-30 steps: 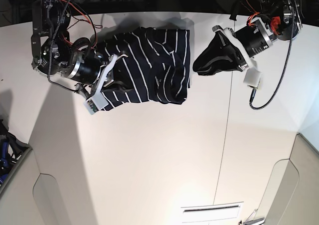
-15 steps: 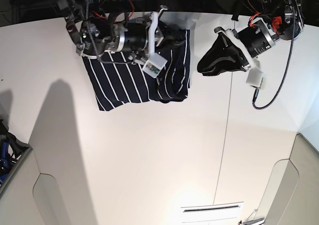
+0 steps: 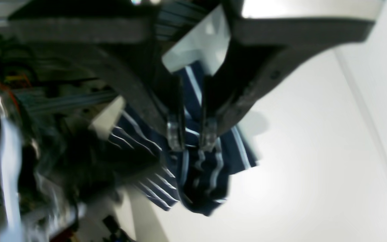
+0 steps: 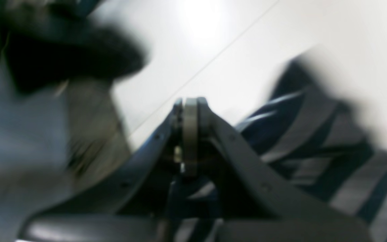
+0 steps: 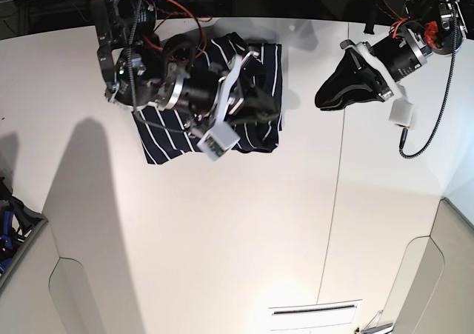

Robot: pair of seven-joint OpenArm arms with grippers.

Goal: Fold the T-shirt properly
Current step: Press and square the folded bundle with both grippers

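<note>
We see a white table (image 5: 222, 230) with a thin seam running down its right half and dark equipment along its far edge. The T-shirt (image 5: 167, 134) lies bunched at the far side of the table, left of the seam, dark navy with thin white stripes, its layers overlapping and partly hidden under the right arm.

The right claw (image 5: 266, 110) reaches across the shirt in the base view. In its wrist view its jaws are pressed flat together at the tips, with striped cloth below and behind them; the view is blurred, and we cannot tell whether any cloth is pinched between them.

The left claw (image 5: 326, 97) hangs above bare table at the seam, apart from the shirt. In its wrist view (image 3: 191, 134) the two clear fingertips (image 3: 175, 132) stand a narrow gap apart, with the shirt showing through that gap well beyond them. We see nothing between the tips, so it holds nothing.
</note>
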